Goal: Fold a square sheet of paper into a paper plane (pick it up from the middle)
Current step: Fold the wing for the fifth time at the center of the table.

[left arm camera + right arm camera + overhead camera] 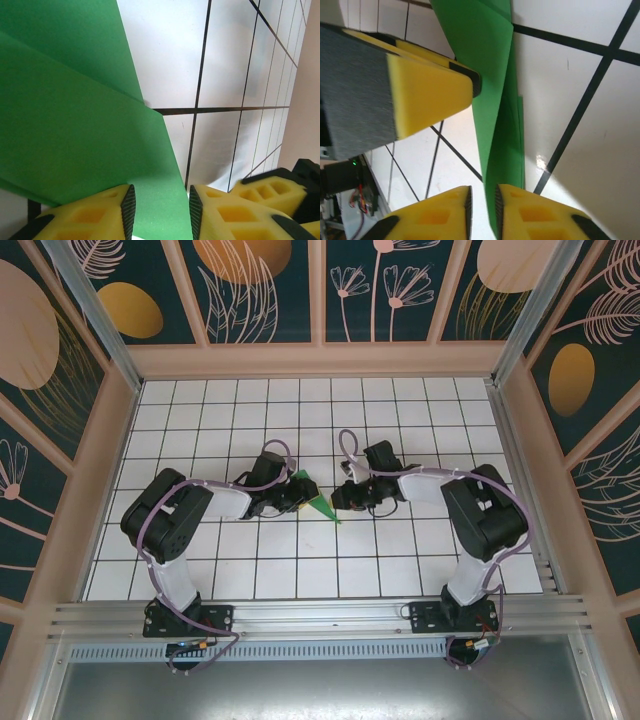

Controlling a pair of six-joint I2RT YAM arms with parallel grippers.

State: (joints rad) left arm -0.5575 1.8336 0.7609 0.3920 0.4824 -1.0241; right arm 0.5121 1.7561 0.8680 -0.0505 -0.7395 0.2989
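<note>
We see white grid table [300, 420], floral walls [260, 290] at 12 o'clock, green paper [322, 502] centre, left gripper [161, 212] at its 9 released, right gripper [483, 210] at 3, can't tell grip

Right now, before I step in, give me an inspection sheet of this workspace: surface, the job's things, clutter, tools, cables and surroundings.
Surface: white table with a black grid, flat.
Job's things: green paper, already creased into layered folds, mid-table between both tools.
Clutter: nothing seen.
Tools: left tool has its fingers apart with paper between them; right tool has its fingers close together around a paper edge, grip unclear.
Cables: purple cables run along each arm and loop above the wrists, apart from the paper.
Surroundings: floral wall panels; aluminium rail at the near edge.
</note>
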